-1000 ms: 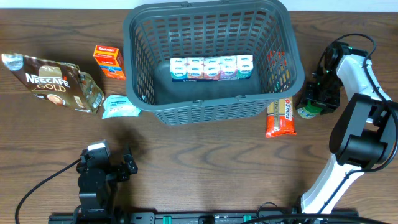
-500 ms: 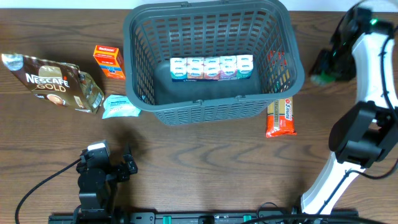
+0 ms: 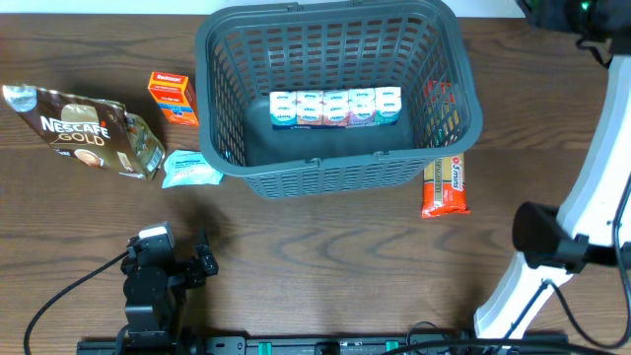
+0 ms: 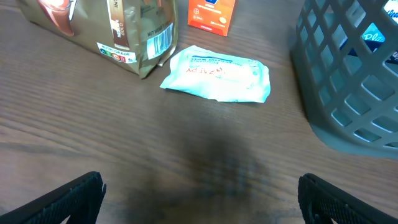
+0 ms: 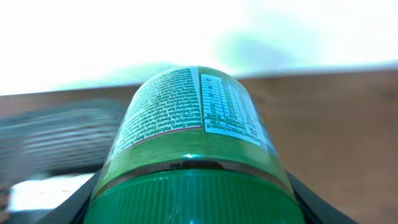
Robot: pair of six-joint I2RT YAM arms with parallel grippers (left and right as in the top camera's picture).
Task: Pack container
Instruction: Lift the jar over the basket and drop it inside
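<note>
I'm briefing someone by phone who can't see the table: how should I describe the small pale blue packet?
Start at the big dark grey basket in the middle. By its near left corner, between it and the Nescafe Gold bag, lies the packet. It alone is flat and pale blue; the box behind is orange, the bag brown.

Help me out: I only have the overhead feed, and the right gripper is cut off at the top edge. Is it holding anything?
Observer: Yes. The right wrist view shows the right gripper shut on a green-capped bottle, its printed label facing the camera.
Operator: And the left gripper, open or shut? I can't judge from above.
Observer: Open. In the left wrist view the left gripper has its fingers wide apart above the table, with nothing between them.
</note>
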